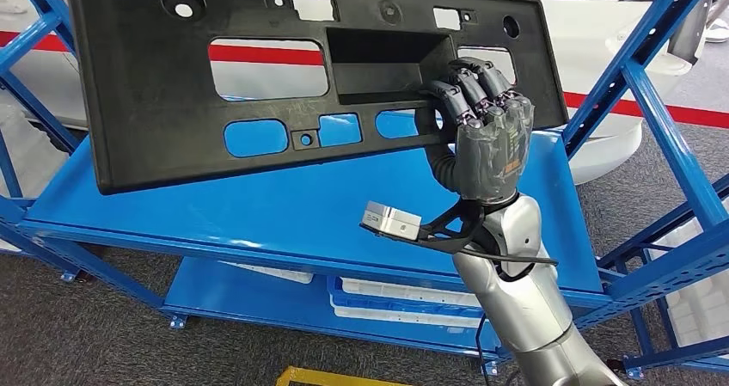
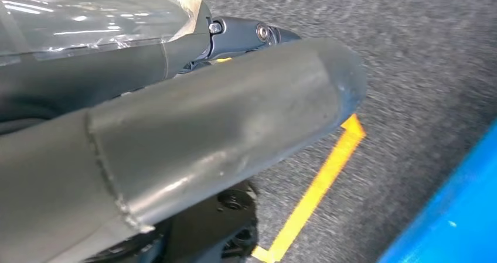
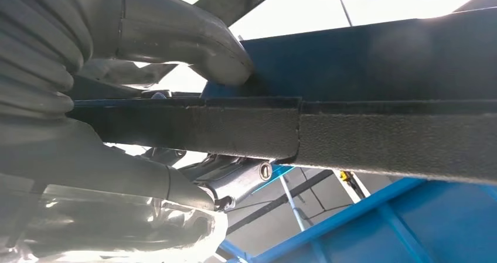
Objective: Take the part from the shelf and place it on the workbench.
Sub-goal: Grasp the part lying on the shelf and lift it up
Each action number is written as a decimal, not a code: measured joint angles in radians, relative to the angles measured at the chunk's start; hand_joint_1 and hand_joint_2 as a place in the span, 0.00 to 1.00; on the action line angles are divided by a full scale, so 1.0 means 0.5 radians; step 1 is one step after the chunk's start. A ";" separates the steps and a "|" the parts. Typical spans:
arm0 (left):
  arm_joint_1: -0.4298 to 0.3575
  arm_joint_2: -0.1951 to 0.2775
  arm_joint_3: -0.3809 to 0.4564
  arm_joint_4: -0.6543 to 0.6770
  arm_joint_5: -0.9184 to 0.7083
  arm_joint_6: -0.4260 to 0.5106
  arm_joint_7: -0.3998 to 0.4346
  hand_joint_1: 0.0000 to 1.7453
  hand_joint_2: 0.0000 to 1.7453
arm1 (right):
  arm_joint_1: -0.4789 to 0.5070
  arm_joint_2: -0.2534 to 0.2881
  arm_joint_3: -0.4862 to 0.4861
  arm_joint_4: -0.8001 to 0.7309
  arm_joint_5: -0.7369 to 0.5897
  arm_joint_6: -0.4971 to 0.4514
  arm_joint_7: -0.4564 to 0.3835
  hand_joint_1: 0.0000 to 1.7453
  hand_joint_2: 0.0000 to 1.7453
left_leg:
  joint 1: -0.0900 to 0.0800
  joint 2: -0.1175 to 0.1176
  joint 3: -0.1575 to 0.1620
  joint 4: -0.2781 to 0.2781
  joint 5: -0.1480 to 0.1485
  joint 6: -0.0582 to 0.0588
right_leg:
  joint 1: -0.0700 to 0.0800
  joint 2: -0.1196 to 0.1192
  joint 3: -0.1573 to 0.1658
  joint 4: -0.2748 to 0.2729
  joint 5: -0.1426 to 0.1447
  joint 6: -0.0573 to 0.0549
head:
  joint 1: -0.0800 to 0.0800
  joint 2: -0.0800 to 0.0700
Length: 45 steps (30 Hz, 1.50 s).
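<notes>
The part is a large black plastic panel with several cut-outs and a deep recess in its middle. It is lifted and tilted above the top level of the blue shelf. My right hand grips its lower right edge, fingers hooked over the front and into the recess area. In the right wrist view the thumb and fingers clamp the panel's black edge from both sides. The left hand hangs down over grey carpet, its thick grey thumb stretched out, nothing seen in it.
Blue shelf uprights rise on both sides of the panel. White trays lie on the lower shelf level. A white car body stands behind, with a red band running in front of it. Yellow floor tape crosses the grey carpet.
</notes>
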 joint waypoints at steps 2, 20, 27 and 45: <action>0.007 0.000 0.010 0.000 0.001 -0.001 0.059 0.00 0.00 | 0.005 -0.010 0.015 -0.018 -0.051 0.001 -0.003 1.00 1.00 | 0.000 0.000 0.000 0.000 0.000 0.000 | 0.000 0.000 0.000 0.000 0.000 0.000 | 0.000 0.000; 0.020 -0.004 0.093 0.000 -0.042 0.029 0.213 0.00 0.00 | 0.110 -0.020 0.098 -0.099 -0.913 0.310 -0.217 1.00 1.00 | 0.017 0.012 0.003 -0.057 0.059 0.068 | -0.031 -0.004 -0.241 0.586 -0.277 0.015 | 0.010 0.000; 0.024 0.003 0.114 -0.001 -0.044 0.024 0.213 0.00 0.00 | 0.119 -0.002 0.118 -0.102 -0.972 0.339 -0.244 1.00 1.00 | 0.025 -0.002 -0.072 0.019 0.079 -0.017 | -0.039 0.017 0.050 0.072 -0.078 0.051 | 0.013 0.000; 0.036 0.024 0.226 -0.003 -0.025 0.032 0.201 0.00 0.00 | 0.087 0.065 0.124 -0.040 -1.111 0.406 -0.298 1.00 1.00 | -0.006 0.025 0.151 -0.019 -0.103 0.071 | 0.002 -0.013 -0.146 0.102 0.059 0.012 | 0.001 0.000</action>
